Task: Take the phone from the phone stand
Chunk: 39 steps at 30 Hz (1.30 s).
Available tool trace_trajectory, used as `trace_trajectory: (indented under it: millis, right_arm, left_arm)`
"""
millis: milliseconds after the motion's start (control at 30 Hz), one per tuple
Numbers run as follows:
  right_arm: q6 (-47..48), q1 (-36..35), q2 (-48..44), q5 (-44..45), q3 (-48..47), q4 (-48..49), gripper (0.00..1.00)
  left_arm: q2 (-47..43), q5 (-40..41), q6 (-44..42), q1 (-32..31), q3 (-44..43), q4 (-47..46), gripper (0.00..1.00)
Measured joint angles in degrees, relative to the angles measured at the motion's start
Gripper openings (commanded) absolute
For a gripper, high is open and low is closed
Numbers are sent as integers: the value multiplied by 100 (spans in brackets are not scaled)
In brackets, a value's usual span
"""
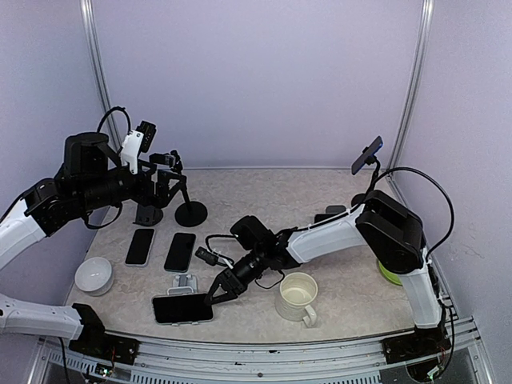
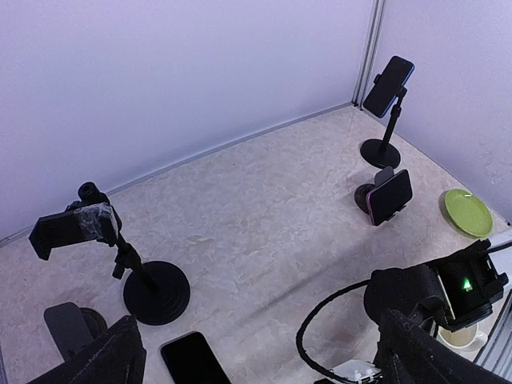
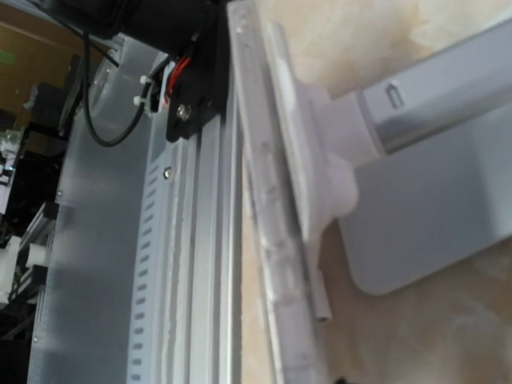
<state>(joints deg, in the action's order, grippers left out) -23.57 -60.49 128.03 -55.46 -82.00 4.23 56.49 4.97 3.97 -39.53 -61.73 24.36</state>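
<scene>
The black glass-faced phone [image 1: 182, 309] sits landscape in the white plastic stand [image 1: 186, 282], lower left of centre in the top view. We judge it rigid, fairly light, slick and breakable. The best hold looks to be across its thin faces at the free right end, clear of the cradle. The right gripper [image 1: 219, 290] has its fingers partly apart there, but we cannot tell whether they touch the phone. The left gripper [image 2: 264, 362] is spread wide at upper left, holding nothing.
</scene>
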Motion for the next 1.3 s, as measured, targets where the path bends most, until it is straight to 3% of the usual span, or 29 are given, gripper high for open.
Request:
trace_trajectory:
  millis: [200,567,733,1300]
  right_arm:
    - [-76,0,98,-28,-98,37,18]
    - [-9,0,227,-87,-186,55,9]
    - [39,0,227,-85,-184,85,0]
    - [-20,-15,-13,-55,-179,66,0]
  left_arm:
    - [37,2,0,-15,76,-79,99]
    - [63,52,-20,-17,164,-122,99]
    - [107,160,-17,-17,229,-133,99]
    - [208,258,-20,-22,186,103,99]
